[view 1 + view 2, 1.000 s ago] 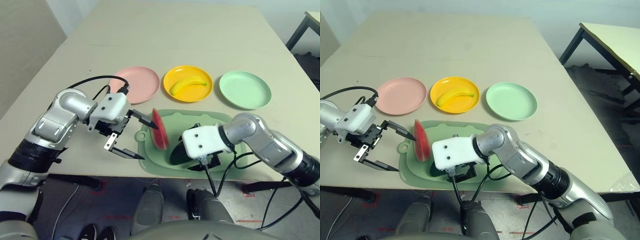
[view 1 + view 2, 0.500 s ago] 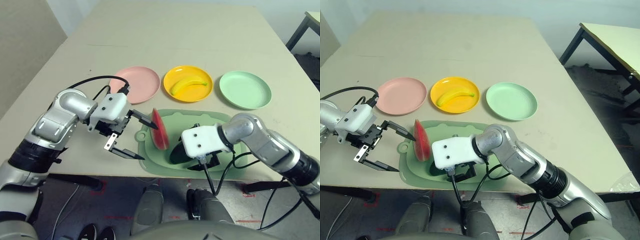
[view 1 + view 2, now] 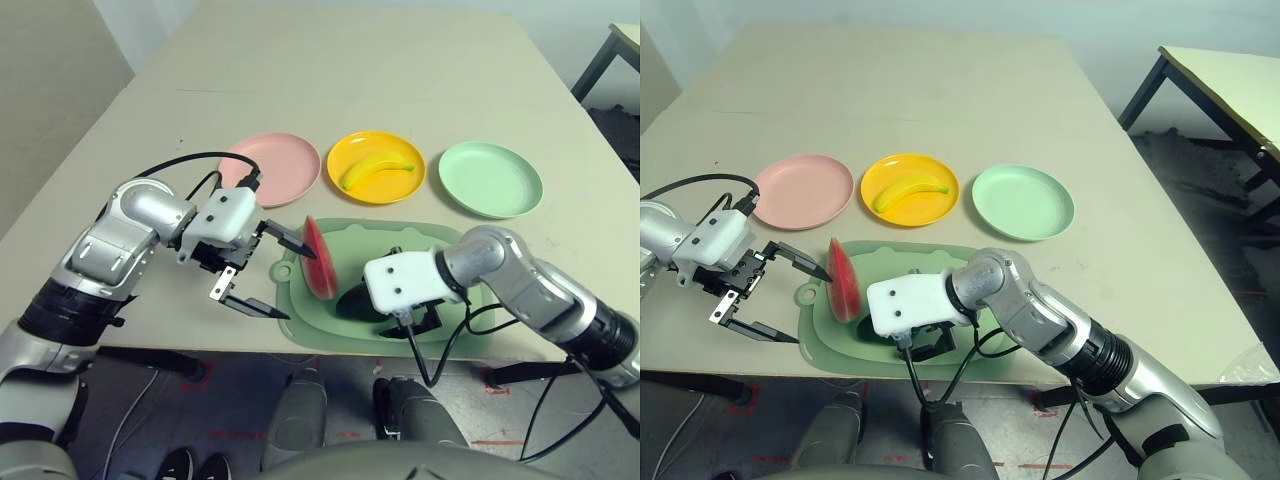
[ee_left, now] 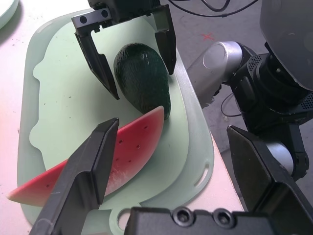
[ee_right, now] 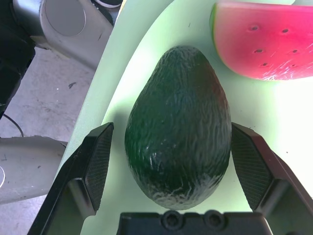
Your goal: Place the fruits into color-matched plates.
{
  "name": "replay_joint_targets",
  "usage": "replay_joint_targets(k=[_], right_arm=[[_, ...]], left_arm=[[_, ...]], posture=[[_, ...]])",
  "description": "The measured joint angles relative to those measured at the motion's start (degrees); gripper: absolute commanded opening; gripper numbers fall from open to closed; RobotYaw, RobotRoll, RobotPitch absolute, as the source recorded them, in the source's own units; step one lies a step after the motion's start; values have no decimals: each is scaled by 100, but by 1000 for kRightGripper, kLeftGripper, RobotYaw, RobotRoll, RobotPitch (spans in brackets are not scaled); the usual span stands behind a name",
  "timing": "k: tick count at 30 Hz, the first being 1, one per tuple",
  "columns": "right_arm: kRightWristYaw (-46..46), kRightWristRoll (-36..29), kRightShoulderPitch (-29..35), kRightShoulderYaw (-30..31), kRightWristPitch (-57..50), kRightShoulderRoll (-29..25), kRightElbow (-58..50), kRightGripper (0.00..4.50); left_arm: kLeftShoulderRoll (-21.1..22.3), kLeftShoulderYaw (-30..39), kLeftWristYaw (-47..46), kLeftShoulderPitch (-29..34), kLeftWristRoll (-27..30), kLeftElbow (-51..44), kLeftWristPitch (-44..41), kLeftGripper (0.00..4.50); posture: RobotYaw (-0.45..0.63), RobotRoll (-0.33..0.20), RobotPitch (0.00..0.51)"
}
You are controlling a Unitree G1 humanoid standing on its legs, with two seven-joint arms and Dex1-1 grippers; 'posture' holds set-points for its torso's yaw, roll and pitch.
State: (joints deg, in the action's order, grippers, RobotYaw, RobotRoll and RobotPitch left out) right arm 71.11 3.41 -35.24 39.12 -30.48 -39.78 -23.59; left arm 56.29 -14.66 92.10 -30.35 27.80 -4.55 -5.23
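The red watermelon wedge (image 3: 318, 258) and the dark green avocado (image 5: 178, 125) lie on a pale green mat (image 3: 440, 240). My right gripper (image 5: 172, 131) is open and straddles the avocado, one finger on each side with a small gap to it. My left gripper (image 3: 293, 282) stands open at the mat's left edge, just beside the watermelon and holding nothing. The yellow banana (image 3: 375, 168) lies in the yellow plate (image 3: 402, 148). The pink plate (image 3: 275, 165) and the mint green plate (image 3: 490, 180) hold nothing.
The three plates stand in a row behind the mat, pink at left, yellow in the middle, mint at right. Black cables hang from both wrists. The table's front edge runs just below the mat. Bare table stretches beyond the plates.
My right gripper has settled slightly lower around the avocado. The left arm, the watermelon and the plates have not moved.
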Motion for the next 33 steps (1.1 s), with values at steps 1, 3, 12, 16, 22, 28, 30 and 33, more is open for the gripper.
replay_joint_targets(k=[1,3,12,16,22,28,30,33], right_arm=[[-1,3,0,0,-1,9,6,4458],[-4,4,0,0,-8,24,7,4458],[-29,229,39,-14,98,-156,104,2826],[-29,232,43,-27,114,-156,121,2826],[-24,231,43,-51,118,-156,156,2826],[90,173,-25,-275,103,-307,260,2826],[186,165,-163,-429,226,-493,470,2826],[472,138,-454,-707,597,-934,860,2826]], left_arm=[[0,0,0,0,-1,1,1,4500],[0,0,0,1,-5,3,7,4500],[2,0,0,2,-40,50,87,4500],[2,0,0,2,-42,50,96,4500],[1,0,0,2,-55,53,96,4500],[-141,8,0,-2,-75,83,79,4500],[-247,40,-5,-24,-86,110,78,4500],[-438,122,-93,-115,-102,154,10,4500]], posture=[[223,0,143],[221,0,143],[217,0,142],[219,0,141],[214,0,138],[196,0,132],[189,0,127],[184,0,123]])
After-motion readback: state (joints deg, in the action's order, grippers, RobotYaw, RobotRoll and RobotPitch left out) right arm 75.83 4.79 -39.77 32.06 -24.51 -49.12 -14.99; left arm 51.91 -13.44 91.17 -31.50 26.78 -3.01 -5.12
